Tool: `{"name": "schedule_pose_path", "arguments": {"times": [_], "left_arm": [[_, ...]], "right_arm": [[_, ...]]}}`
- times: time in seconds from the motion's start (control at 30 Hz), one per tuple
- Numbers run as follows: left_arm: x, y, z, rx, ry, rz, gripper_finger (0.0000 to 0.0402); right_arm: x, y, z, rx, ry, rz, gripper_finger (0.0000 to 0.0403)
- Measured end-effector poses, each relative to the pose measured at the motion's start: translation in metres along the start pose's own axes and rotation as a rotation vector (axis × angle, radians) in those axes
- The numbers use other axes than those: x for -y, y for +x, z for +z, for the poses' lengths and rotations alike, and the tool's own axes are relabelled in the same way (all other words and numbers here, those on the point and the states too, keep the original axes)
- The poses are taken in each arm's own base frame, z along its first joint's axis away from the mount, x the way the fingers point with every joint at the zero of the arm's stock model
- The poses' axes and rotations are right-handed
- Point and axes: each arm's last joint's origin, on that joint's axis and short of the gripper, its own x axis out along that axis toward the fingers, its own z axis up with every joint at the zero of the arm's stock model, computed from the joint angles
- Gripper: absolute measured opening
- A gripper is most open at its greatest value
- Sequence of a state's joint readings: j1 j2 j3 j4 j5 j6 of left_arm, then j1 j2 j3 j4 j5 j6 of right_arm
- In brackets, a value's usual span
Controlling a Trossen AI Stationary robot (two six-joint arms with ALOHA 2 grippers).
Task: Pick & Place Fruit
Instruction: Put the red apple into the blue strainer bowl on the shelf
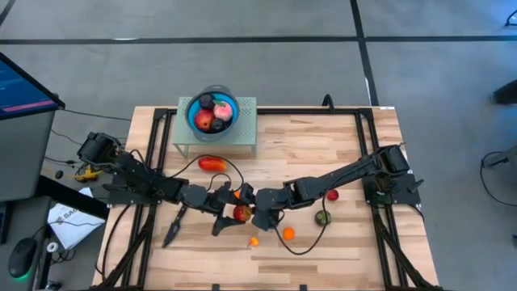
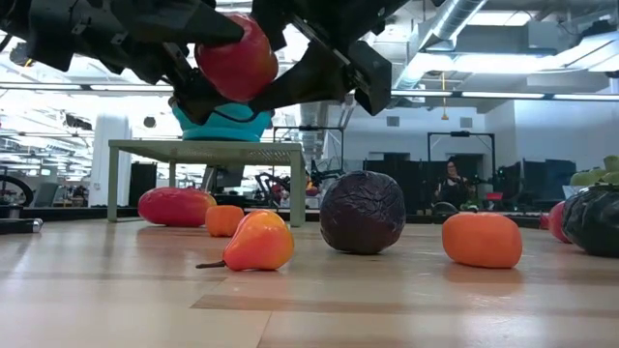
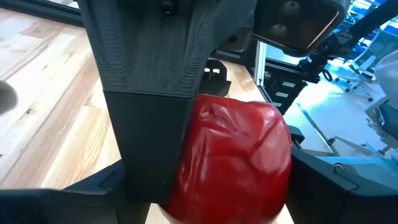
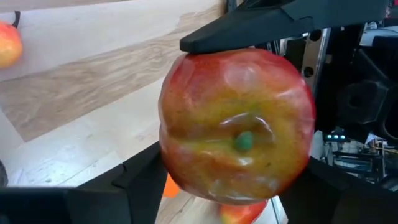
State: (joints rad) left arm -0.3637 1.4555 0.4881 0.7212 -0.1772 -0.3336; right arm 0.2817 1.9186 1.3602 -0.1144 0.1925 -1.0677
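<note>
Handover of a red apple (image 1: 241, 212) above mid-worktop (image 1: 339, 242): the left gripper (image 1: 230, 212) has its fingers clamped on the fruit, while the right gripper (image 1: 257, 212) brackets it from the opposite side, its fingers also closed on it. Release by the left before the right seats could drop the apple among the loose fruit below, well short of the blue bowl (image 1: 194, 117).

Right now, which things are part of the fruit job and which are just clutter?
Job: red apple, held mid-air by both grippers; long red piece, orange ball, green ball, red ball on table; blue bowl.
Clutter: monitor, mouse, papers beside the table.
</note>
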Motion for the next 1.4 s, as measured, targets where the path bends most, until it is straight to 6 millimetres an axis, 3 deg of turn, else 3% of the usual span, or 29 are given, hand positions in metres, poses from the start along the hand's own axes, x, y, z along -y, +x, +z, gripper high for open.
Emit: {"name": "schedule_pose_path", "arguments": {"times": [0.23,0.4,0.57,0.7,0.9,1.03,1.13,1.27,1.4], "left_arm": [[-0.005,0.001,0.002,0.008,-0.020,0.016,0.0317],[-0.010,0.002,0.005,0.008,-0.020,-0.013,0.0357],[-0.016,-0.001,0.009,-0.009,0.027,0.008,0.0371],[-0.025,-0.016,0.023,-0.025,0.045,0.062,0.0369],[-0.021,-0.062,0.055,0.060,0.062,0.113,0.0359],[-0.006,-0.092,0.059,0.082,0.130,0.188,0.0350],[0.004,-0.107,0.054,0.075,0.162,0.264,0.0344],[0.013,-0.113,0.049,0.083,0.188,0.326,0.0340],[0.017,-0.109,0.044,0.074,0.192,0.356,0.0340]], "right_arm": [[-0.004,-0.001,0.004,-0.002,0.058,0.018,0.0221],[-0.009,-0.002,0.008,-0.011,0.133,0.024,0.0227],[-0.016,-0.002,0.003,-0.072,0.282,0.095,0.0226],[-0.022,-0.003,-0.008,-0.146,0.432,0.181,0.0224],[-0.013,-0.002,-0.033,-0.225,0.591,0.190,0.0228],[0.013,-0.010,-0.059,-0.222,0.679,0.093,0.0227],[0.046,-0.028,-0.084,-0.186,0.752,-0.054,0.0228],[0.101,-0.062,-0.115,-0.180,0.834,-0.339,0.0230],[0.154,-0.081,-0.145,-0.154,0.867,-0.481,0.0230]]}}
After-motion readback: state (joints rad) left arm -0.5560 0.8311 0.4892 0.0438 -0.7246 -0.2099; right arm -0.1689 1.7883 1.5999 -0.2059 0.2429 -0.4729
